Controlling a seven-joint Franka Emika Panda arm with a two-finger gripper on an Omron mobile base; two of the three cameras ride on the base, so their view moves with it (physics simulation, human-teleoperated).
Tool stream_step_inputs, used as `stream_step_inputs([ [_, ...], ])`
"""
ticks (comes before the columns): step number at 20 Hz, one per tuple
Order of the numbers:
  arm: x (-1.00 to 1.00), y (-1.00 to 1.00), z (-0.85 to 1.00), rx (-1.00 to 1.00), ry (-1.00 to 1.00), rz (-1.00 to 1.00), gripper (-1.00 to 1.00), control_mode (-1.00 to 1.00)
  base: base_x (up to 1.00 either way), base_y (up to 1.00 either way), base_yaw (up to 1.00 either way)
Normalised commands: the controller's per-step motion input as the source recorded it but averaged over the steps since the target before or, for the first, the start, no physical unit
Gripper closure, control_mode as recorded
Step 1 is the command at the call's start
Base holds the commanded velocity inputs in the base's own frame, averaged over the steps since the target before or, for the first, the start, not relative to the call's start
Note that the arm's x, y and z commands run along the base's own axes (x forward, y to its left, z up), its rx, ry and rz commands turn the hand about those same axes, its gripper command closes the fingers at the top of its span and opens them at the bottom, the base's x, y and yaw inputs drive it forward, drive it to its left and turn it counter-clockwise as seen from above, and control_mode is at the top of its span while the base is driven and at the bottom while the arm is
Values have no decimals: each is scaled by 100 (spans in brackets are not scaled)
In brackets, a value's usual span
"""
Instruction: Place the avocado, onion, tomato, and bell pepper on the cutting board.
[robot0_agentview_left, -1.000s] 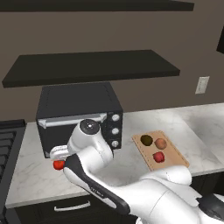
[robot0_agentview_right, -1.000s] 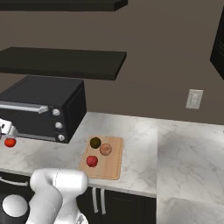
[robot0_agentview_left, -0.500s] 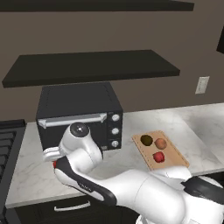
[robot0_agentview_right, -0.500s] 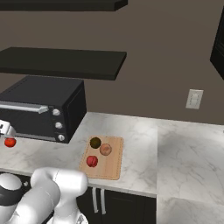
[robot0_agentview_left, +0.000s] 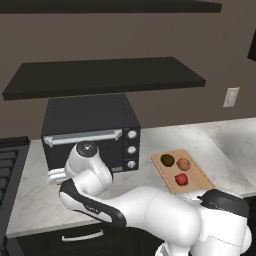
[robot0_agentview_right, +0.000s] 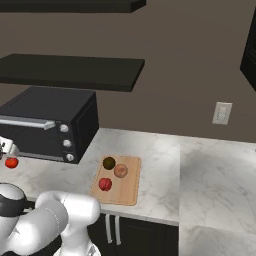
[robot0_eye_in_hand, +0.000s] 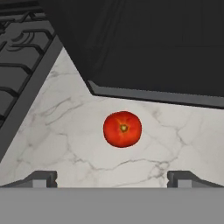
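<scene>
Tomato (robot0_eye_in_hand: 122, 129) on marble counter (robot0_eye_in_hand: 65, 144), centred just ahead of claw (robot0_eye_in_hand: 112, 178); claw spread wide, empty.

Brown wall (robot0_agentview_left: 150, 35), dark shelf (robot0_agentview_left: 105, 75), marble counter (robot0_agentview_right: 210, 190), wall outlet (robot0_agentview_right: 221, 113).

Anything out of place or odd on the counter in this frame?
Only the tomato: it sits alone on the marble counter in front of the toaster oven, away from the cutting board that already carries the avocado, onion and bell pepper. Nothing spilled or damaged.
</scene>
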Motion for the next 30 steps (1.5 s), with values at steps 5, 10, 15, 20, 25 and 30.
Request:
stream_step_inputs([
  [5, 15, 1, -15, 0, 0, 0, -100, -100, 0, 0, 0],
  [10, 19, 3, -16, 0, 2, 0, -100, -100, 0, 0, 0],
  [15, 5, 0, -22, 0, 1, 0, -100, -100, 0, 0, 0],
  [20, 0, 0, -25, 0, 1, 0, -100, -100, 0, 0, 0],
  [25, 2, 0, -20, 0, 0, 0, -100, -100, 0, 0, 0],
  [30, 10, 0, -16, 0, 0, 0, -100, -100, 0, 0, 0],
])
